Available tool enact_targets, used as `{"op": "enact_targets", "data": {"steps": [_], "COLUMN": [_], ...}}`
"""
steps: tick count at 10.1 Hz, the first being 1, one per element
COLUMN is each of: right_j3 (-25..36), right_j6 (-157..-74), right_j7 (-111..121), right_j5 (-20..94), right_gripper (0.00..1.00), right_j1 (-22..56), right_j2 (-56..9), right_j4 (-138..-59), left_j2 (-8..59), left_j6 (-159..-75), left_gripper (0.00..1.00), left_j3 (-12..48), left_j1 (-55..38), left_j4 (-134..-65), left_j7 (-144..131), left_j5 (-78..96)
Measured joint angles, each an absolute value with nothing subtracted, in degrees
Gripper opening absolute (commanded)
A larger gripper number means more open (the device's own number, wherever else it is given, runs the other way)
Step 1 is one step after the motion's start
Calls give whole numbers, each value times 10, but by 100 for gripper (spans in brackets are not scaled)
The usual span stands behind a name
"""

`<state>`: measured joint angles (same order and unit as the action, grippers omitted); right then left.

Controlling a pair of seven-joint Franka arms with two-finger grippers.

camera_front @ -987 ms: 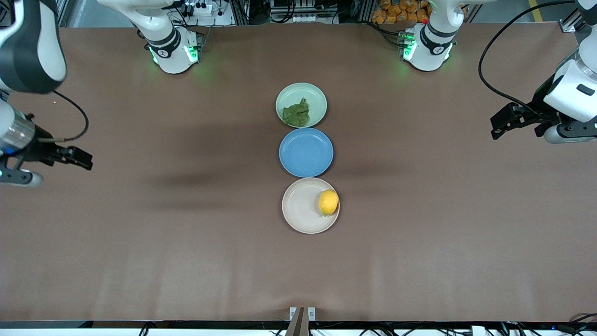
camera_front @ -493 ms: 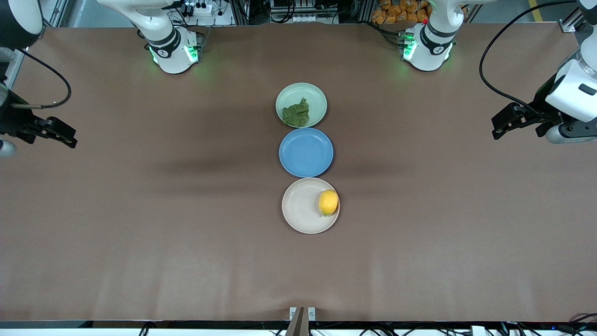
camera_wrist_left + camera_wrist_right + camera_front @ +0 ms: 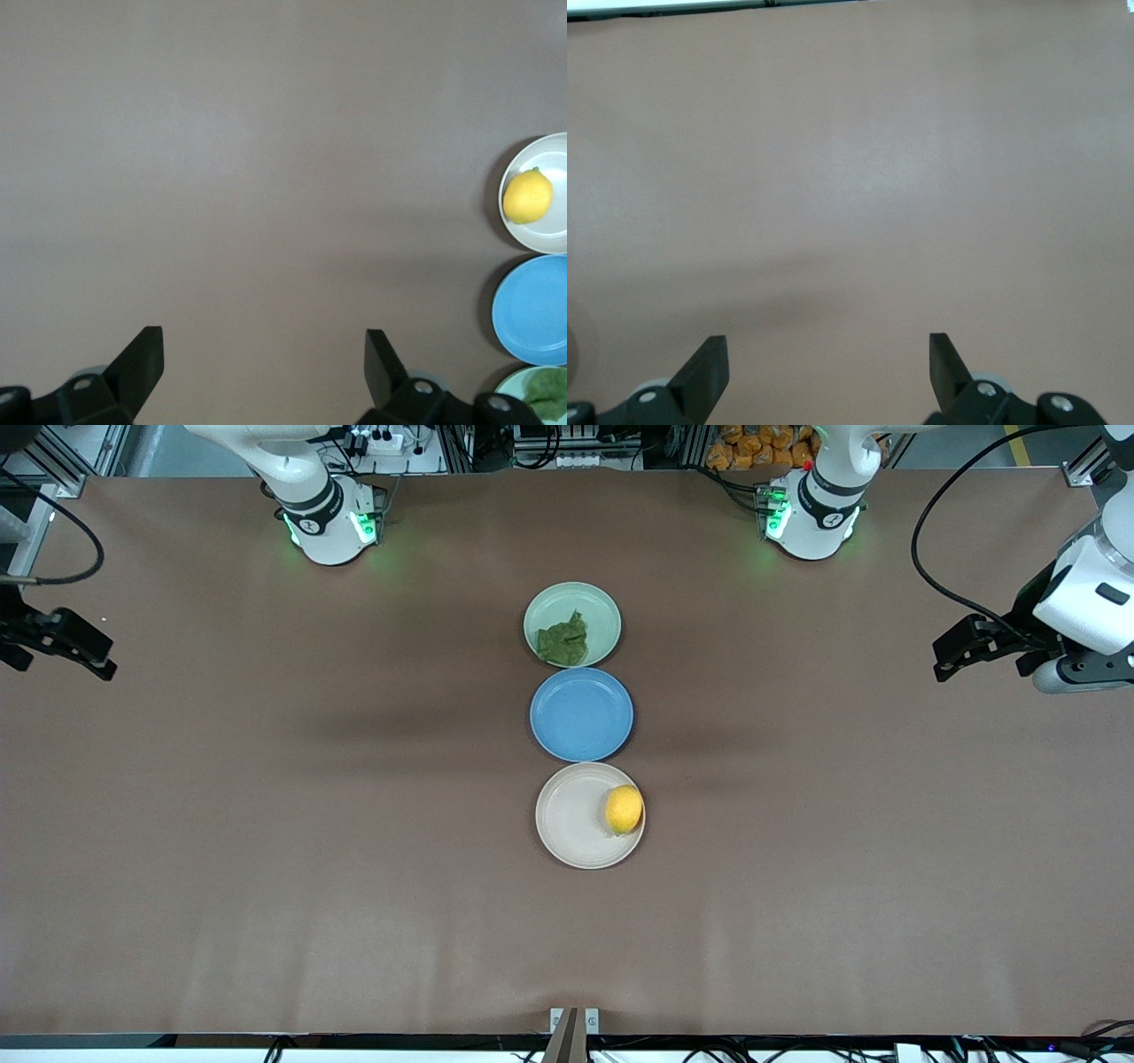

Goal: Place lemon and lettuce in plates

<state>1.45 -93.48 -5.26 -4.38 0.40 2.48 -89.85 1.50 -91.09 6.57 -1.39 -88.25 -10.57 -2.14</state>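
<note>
Left gripper (image 3: 952, 657) spread; wrinkly lettuce (image 3: 563, 642), oval lemon (image 3: 624, 810) plated.

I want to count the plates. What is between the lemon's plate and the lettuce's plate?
A blue plate, with nothing on it, sits between the beige plate and the green plate. The front view shows it.

No words, numbers or brand marks can be read anywhere — not on the plates, the table or the arms. The robot bases (image 3: 328, 522) carry small dark round marks beside their green lights — too small to make out.
</note>
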Motion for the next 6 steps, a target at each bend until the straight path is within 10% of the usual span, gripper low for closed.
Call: {"op": "enact_targets", "data": {"steps": [6], "right_j3": [16], "right_j6": [-927], "right_j7": [-53], "right_j5": [-44], "right_gripper": [100], "right_j1": [5], "right_j2": [2], "right_j4": [-859], "left_j2": [15], "left_j6": [-899], "left_gripper": [100], "left_j3": [66], "left_j1": [-14], "left_j4": [-871], "left_j7": [-106], "left_j5": [0]}}
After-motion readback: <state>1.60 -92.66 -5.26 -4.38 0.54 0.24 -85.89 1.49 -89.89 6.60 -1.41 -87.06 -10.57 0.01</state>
